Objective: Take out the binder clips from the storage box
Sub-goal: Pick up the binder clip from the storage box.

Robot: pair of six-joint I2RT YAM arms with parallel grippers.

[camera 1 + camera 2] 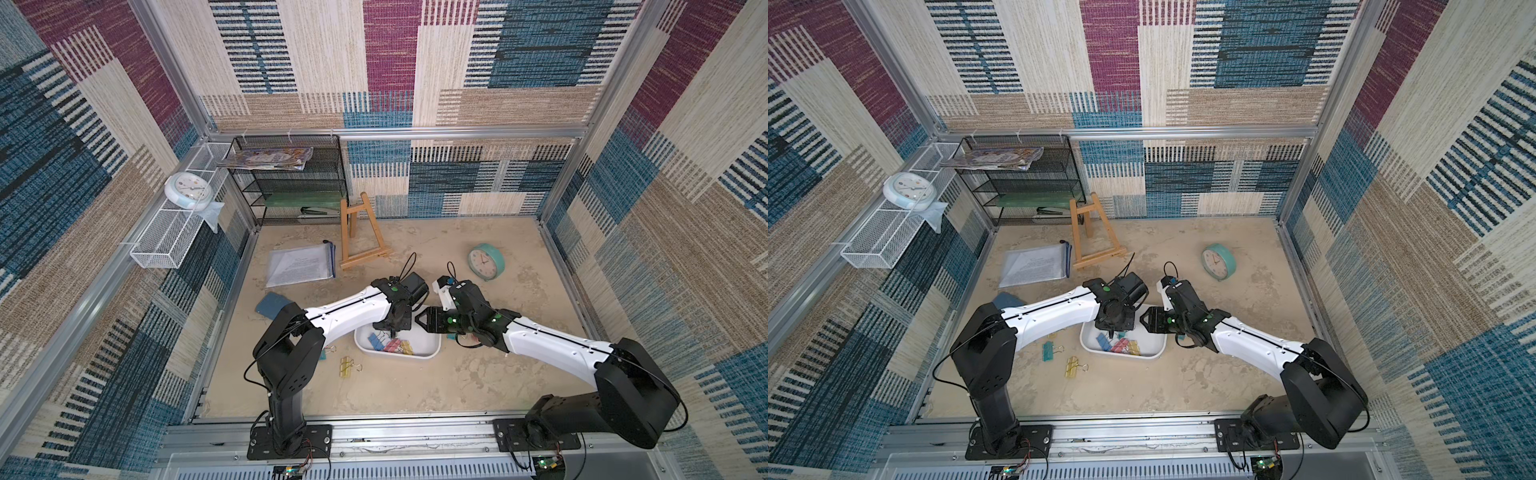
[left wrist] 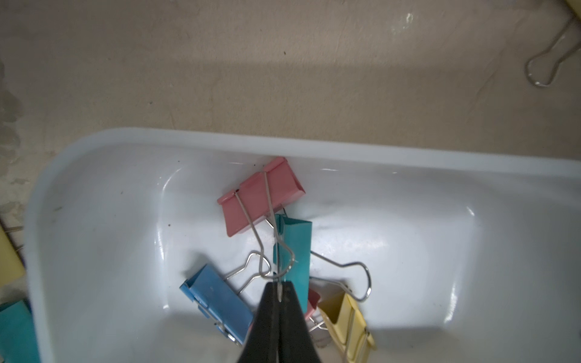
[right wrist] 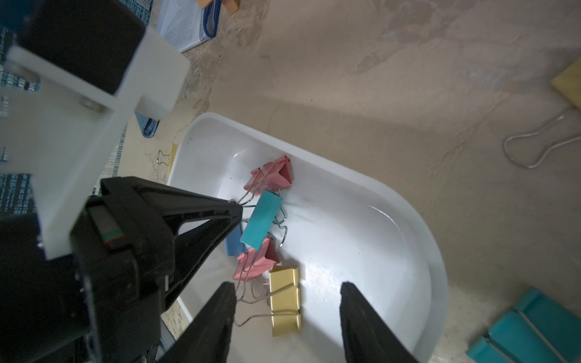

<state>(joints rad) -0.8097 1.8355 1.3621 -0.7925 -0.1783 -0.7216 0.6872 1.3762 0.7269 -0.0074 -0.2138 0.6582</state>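
The left arm point(image 1: 349, 307) angles down into the storage box point(image 2: 314, 149), its left gripper point(image 2: 278, 287) pinched tight on the wire handle of a teal binder clip point(image 2: 261, 195) among other binder clips point(image 2: 217, 298), while the right gripper point(image 3: 287, 287) hovers half-open, empty, over the box.

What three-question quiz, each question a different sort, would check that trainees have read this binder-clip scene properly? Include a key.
1. True or false: the right end effector stands open over the storage box.
2. The left end effector is shut on: A the box rim; B a clip's wire handle; C nothing.
3. Short answer: what colour is the clip that this handle belongs to?
Key: 1 true. 2 B. 3 teal: the teal clip beside the pink one by the box wall.
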